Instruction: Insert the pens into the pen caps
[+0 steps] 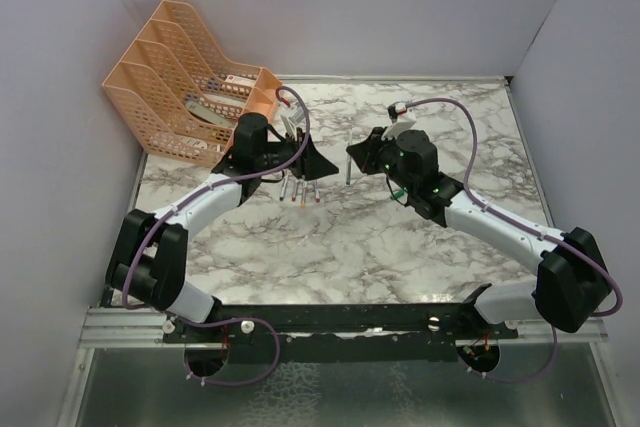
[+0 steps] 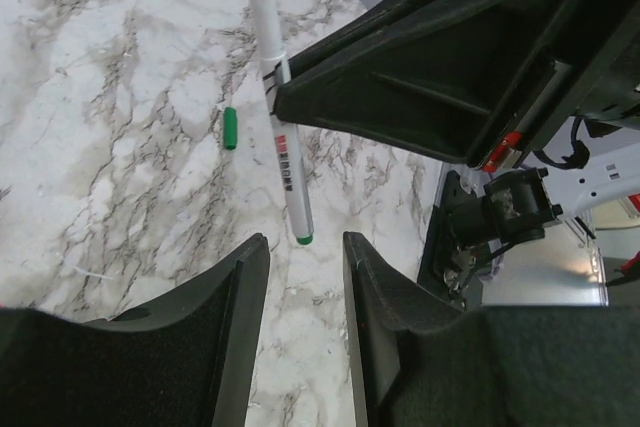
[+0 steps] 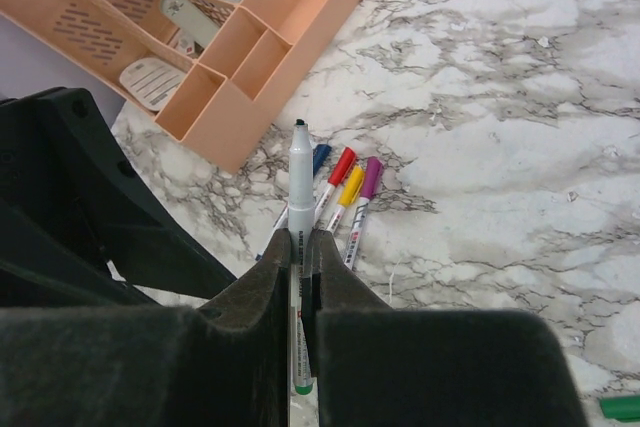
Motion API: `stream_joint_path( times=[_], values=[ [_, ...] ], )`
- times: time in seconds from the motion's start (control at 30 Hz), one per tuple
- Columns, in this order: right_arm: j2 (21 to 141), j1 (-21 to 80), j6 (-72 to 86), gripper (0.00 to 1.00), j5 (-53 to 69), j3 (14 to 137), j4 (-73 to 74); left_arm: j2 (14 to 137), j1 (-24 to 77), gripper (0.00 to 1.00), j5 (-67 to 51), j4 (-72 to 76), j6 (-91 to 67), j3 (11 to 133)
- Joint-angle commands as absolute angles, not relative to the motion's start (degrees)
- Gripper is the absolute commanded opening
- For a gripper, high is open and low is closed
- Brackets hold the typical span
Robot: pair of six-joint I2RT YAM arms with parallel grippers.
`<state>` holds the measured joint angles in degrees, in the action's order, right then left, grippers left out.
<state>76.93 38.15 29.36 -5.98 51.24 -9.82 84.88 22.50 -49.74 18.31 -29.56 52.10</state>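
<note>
Left wrist shows pen (image 2: pixel 290 177) bearing unreadable red-black print.

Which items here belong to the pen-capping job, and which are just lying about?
Job:
- green-ended pen, uncapped, clamped in the right tool
- loose green cap
- four capped pens
- left tool, open

Lying about:
- orange trays
- pale objects inside them

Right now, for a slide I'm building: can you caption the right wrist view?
Right fingers clamp an uncapped green pen; four capped pens lie beyond, the green cap off to the side.
</note>
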Motion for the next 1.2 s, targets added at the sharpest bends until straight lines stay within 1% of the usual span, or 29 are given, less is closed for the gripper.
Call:
stream_joint_path(
  times=[0.0, 0.43, 0.63, 0.7, 0.77, 0.83, 0.87, 0.9, 1.0, 1.03, 1.17],
  values=[
    [75.7, 38.2, 30.2, 0.01, -3.5, 51.3, -14.1, 86.6, 24.8, 0.39, -51.8, 21.7, -30.6, 54.6],
    [75.7, 38.2, 31.2, 0.01, -0.9, 51.3, -14.4, 90.2, 27.2, 0.41, -48.8, 21.6, -31.6, 56.2],
    [75.5, 38.2, 31.7, 0.01, 0.6, 50.9, -14.3, 90.6, 27.8, 0.50, -47.2, 21.8, -31.8, 56.7],
    [75.5, 38.2, 31.9, 0.01, 0.7, 50.6, -14.2, 90.7, 28.0, 0.51, -46.9, 22.2, -32.0, 56.8],
    [75.2, 38.2, 32.1, 0.01, 0.8, 50.2, -14.2, 90.9, 28.2, 0.50, -46.8, 22.5, -32.3, 56.9],
    [75.0, 38.2, 32.4, 0.01, 0.7, 49.8, -14.4, 91.1, 28.5, 0.45, -46.9, 22.7, -32.3, 57.1],
    [74.8, 38.2, 32.4, 0.01, 0.6, 49.7, -14.5, 91.2, 28.6, 0.41, -46.9, 22.8, -32.3, 57.2],
    [74.7, 38.2, 32.4, 0.01, 0.6, 49.7, -14.5, 91.2, 28.7, 0.33, -46.8, 22.9, -32.3, 57.1],
    [74.4, 38.2, 32.1, 0.01, 0.1, 49.7, -14.2, 90.7, 28.9, 0.03, -46.0, 23.1, -32.2, 56.6],
    [74.3, 38.2, 32.0, 0.01, -0.1, 49.6, -14.1, 90.5, 28.9, 0.00, -45.6, 23.2, -32.2, 56.4],
    [73.2, 38.2, 30.9, 0.01, -1.6, 49.6, -13.1, 89.7, 28.9, 0.00, -44.2, 23.2, -32.5, 55.1]
  ],
)
